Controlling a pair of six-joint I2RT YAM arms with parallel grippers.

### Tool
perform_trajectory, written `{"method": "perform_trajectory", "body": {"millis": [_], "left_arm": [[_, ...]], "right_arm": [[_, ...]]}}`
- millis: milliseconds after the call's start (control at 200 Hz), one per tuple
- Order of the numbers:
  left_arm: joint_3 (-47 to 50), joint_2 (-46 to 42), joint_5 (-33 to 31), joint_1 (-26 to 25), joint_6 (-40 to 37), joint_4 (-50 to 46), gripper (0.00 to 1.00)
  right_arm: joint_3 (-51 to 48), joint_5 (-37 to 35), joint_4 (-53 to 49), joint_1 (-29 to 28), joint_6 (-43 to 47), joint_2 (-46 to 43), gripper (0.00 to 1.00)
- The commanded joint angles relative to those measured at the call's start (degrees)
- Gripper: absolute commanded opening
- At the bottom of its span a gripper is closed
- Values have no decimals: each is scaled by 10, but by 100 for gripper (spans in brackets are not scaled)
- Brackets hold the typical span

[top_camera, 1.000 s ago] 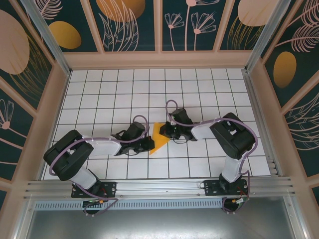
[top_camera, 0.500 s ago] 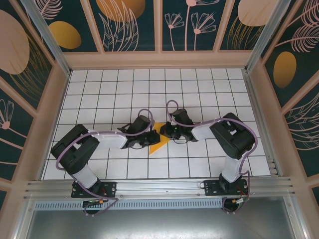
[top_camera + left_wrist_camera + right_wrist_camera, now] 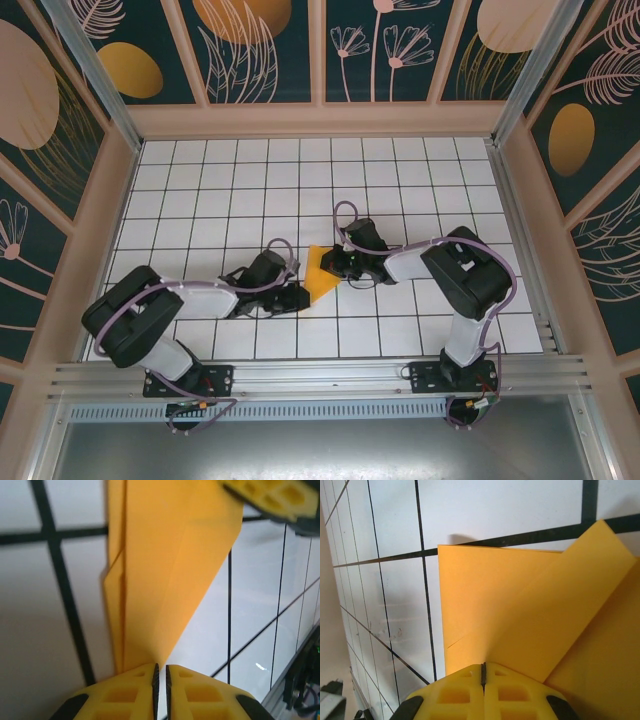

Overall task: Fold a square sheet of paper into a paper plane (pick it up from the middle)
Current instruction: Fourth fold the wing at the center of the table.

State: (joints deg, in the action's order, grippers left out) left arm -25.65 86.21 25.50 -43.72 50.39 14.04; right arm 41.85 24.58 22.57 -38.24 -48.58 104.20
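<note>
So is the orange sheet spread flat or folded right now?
Folded. The sheet is a pointed wedge from above, and the right wrist view shows overlapping layers with diagonal folded edges.

Here's the square sheet of paper [image 3: 318, 276], folded down now to an orange-yellow pointed wedge, lying on the white tiles near the middle of the table with its narrow tip toward the near edge. The left wrist view shows the paper [image 3: 170, 560] with stacked layers along one long edge. In the right wrist view a diagonal flap overlaps the paper [image 3: 495, 605].

Both arms stretch low and inward, left gripper [image 3: 161, 667] jaws slightly open, right gripper [image 3: 483, 666] jaws pressed shut.
</note>
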Motion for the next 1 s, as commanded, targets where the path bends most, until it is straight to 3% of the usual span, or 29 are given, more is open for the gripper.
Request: {"method": "perform_trajectory", "body": {"millis": [0, 250, 450, 555, 636, 741, 996], "left_arm": [[43, -16, 42, -2, -4, -83, 18], [28, -83, -2, -3, -12, -148, 15], [-26, -126, -109, 0, 3, -162, 21], [-64, -105, -149, 7, -5, -161, 24], [-89, -83, -169, 14, -15, -156, 32], [-128, -40, -190, 24, -37, -167, 35], [-187, 44, -187, 28, -82, -176, 36]], "right_arm": [[-9, -43, -48, 9, 5, 28, 4], [-4, -29, -43, 8, 9, 26, 5], [28, -16, -65, 6, 39, -14, 13], [48, -36, -102, 6, 50, -61, 21], [56, -73, -145, 6, 53, -98, 26], [25, -115, -164, 12, 24, -141, 35], [-58, -85, -120, 17, -57, -172, 44]]}}
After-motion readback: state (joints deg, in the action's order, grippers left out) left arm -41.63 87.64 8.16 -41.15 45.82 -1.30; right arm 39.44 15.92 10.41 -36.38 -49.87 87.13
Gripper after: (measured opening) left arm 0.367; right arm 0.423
